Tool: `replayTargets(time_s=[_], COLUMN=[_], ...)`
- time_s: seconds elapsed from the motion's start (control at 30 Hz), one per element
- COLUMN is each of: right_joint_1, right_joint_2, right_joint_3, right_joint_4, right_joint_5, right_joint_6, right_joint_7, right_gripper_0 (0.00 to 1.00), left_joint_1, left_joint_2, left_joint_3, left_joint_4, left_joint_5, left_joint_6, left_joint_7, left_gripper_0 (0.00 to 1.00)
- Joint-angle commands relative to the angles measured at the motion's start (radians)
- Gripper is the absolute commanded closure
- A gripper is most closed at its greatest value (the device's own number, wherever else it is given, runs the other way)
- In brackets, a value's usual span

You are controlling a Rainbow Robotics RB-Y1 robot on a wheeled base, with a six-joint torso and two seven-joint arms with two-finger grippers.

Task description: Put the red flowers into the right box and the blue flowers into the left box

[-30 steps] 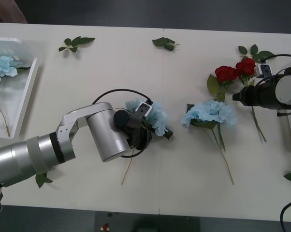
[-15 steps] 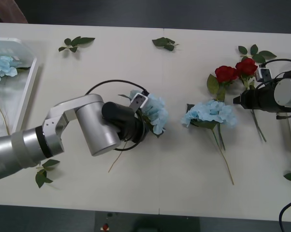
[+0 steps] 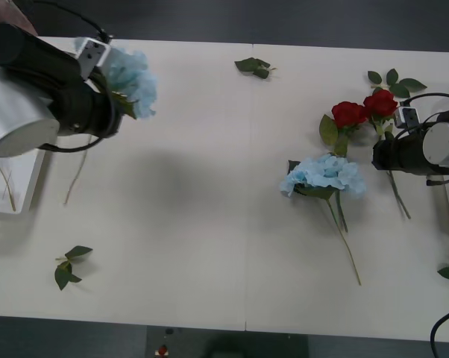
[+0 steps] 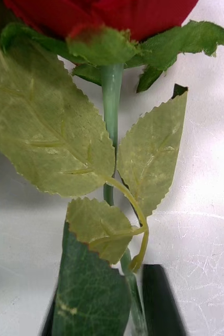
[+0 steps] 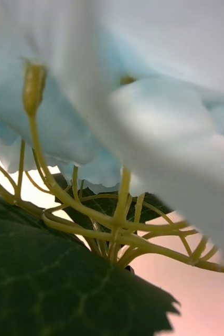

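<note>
Left end effector (image 3: 109,89) clenched on blue flower (image 3: 133,77), stem hanging; left box (image 3: 19,190) just leftward below. Right end effector (image 3: 380,153) grip unclear.

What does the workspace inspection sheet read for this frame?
Surface: white table, seam down the middle.
Job's things: blue flower held in the air near the left box; second blue flower and two red flowers lying on the table.
Clutter: loose leaf sprigs scattered about.
Grippers: left tool shut on the blue flower's stem; right tool down at a red flower's stem.
Cables: black loops on both wrists.
Surroundings: dark floor.
</note>
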Motion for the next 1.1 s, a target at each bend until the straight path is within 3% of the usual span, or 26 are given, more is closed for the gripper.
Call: replayTargets(time_s=[0.03, 0.17, 0.43, 0.67, 0.83, 0.87, 0.93, 1.03, 1.1], right_joint_1=[-0.021, -0.021, -0.019, 0.018, 0.071, 0.076, 0.094, 0.124, 0.148], right_joint_2=[0.016, 0.007, -0.027, -0.093, -0.148, -0.154, -0.182, -0.220, -0.251], right_joint_3=[-0.001, -0.005, -0.070, -0.231, -0.390, -0.406, -0.462, -0.508, -0.538], right_joint_4=[-0.014, -0.016, -0.097, -0.234, -0.326, -0.329, -0.330, -0.330, -0.330], right_joint_5=[0.004, -0.002, -0.053, -0.125, -0.137, -0.137, -0.139, -0.136, -0.128], right_joint_6=[-0.012, -0.012, 0.025, 0.209, 0.352, 0.362, 0.390, 0.391, 0.388], right_joint_7=[0.052, 0.055, 0.067, 0.092, 0.107, 0.109, 0.118, 0.126, 0.130], right_gripper_0=[1.00, 1.00, 1.00, 1.00, 1.00, 1.00, 1.00, 1.00, 1.00], left_joint_1=[0.005, 0.123, 0.346, 0.446, 0.527, 0.533, 0.551, 0.565, 0.564], left_joint_2=[0.156, 0.234, 0.241, 0.240, 0.240, 0.240, 0.240, 0.240, 0.240], left_joint_3=[0.067, 0.205, 0.438, 0.451, 0.451, 0.451, 0.451, 0.451, 0.451], left_joint_4=[0.013, 0.101, 0.214, 0.299, 0.357, 0.366, 0.394, 0.423, 0.451], left_joint_5=[0.050, 0.072, 0.014, -0.032, -0.074, -0.072, -0.068, -0.054, -0.023], left_joint_6=[0.045, 0.047, 0.032, -0.038, -0.182, -0.200, -0.265, -0.331, -0.370], left_joint_7=[-0.019, -0.029, -0.058, -0.082, -0.104, -0.107, -0.144, -0.193, -0.236], left_gripper_0=[1.00, 1.00, 1.00, 1.00, 0.99, 0.96, 0.81, 0.67, 0.51])
